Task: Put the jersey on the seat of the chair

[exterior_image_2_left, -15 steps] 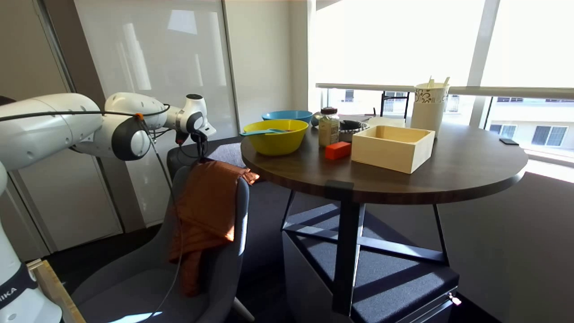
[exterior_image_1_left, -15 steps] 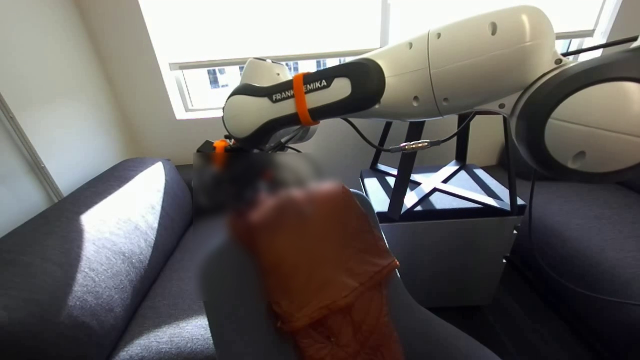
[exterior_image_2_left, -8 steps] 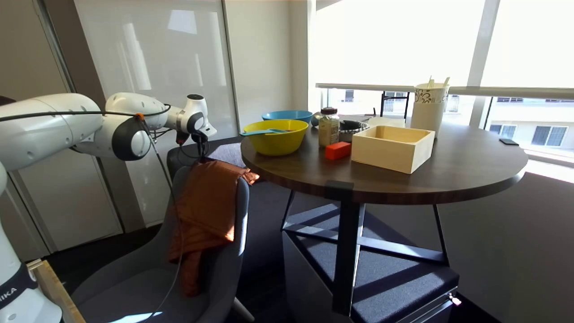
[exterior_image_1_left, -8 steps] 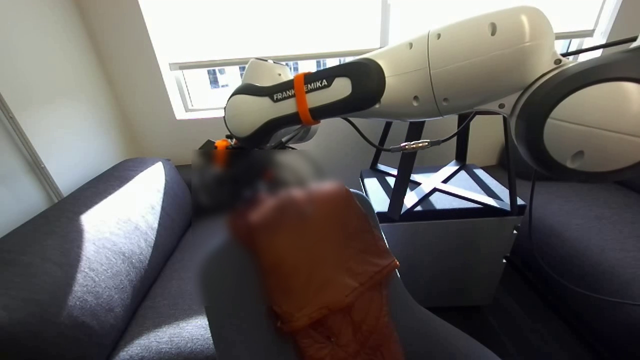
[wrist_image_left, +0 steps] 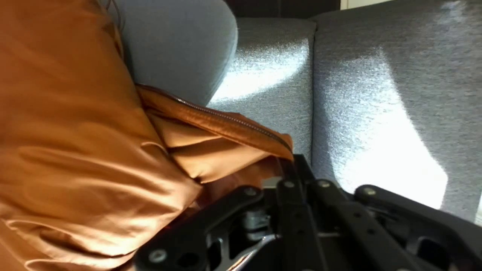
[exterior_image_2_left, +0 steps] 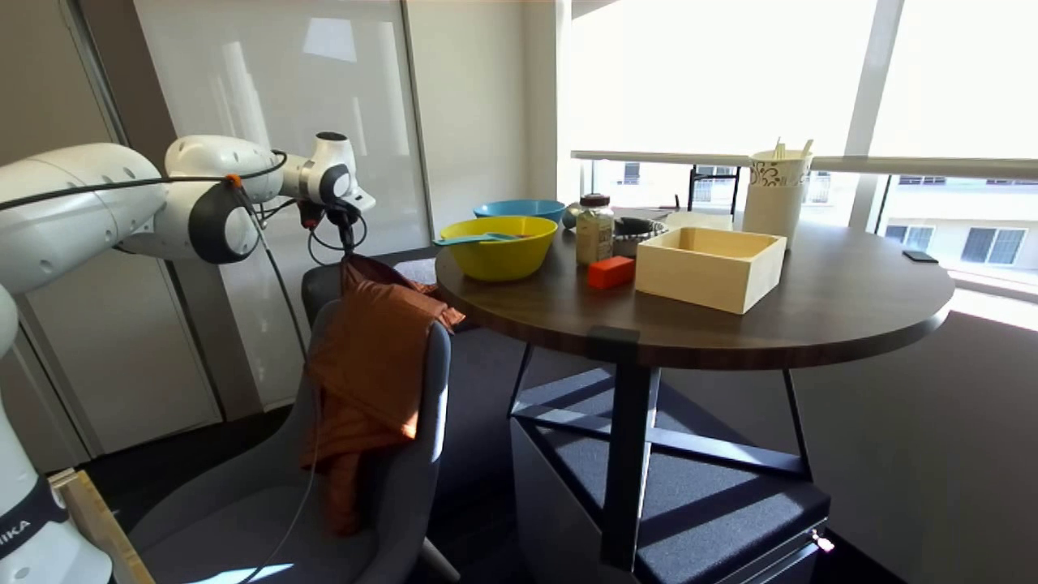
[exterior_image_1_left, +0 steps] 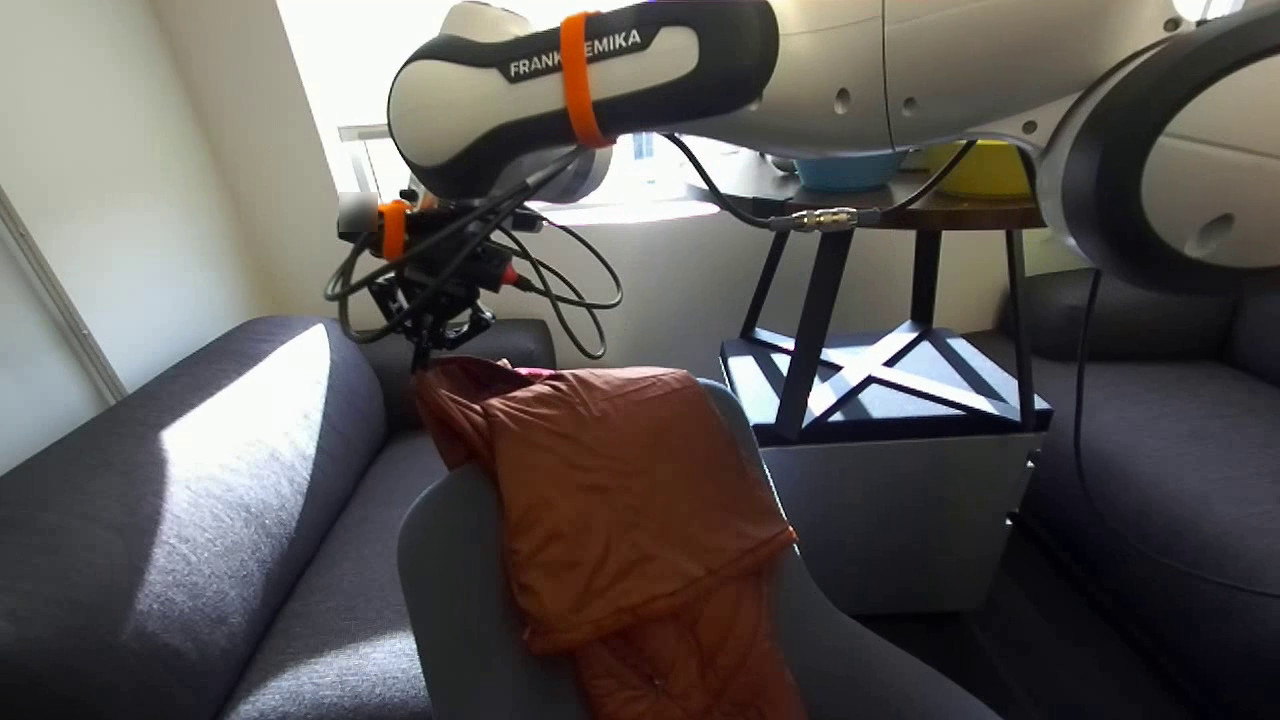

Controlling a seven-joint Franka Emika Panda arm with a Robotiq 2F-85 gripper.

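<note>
The rust-orange jersey [exterior_image_1_left: 630,490] hangs over the top of the grey chair's backrest [exterior_image_1_left: 450,580], with its lower part down the front. In an exterior view, the jersey [exterior_image_2_left: 369,357] trails toward the chair's seat [exterior_image_2_left: 235,519]. My gripper [exterior_image_1_left: 422,362] is above the backrest top, shut on the jersey's upper edge, and holds that corner raised. In the wrist view the gripper [wrist_image_left: 295,160] pinches a zippered edge of the jersey [wrist_image_left: 75,131] at its fingertips. The chair's rounded back [wrist_image_left: 177,49] shows beside the cloth. The part behind the backrest is mostly hidden.
Dark grey sofas [exterior_image_1_left: 200,480] stand beside and behind the chair. A round table [exterior_image_2_left: 851,300] bears a yellow bowl [exterior_image_2_left: 503,251], a wooden box [exterior_image_2_left: 705,268] and a jar [exterior_image_2_left: 594,231], close to the chair's back. A grey cabinet [exterior_image_1_left: 890,530] stands under the table.
My arm and gripper have moved up, drawing the jersey's top edge up off the backrest into a raised peak. The rest of the jersey has shifted only slightly.
</note>
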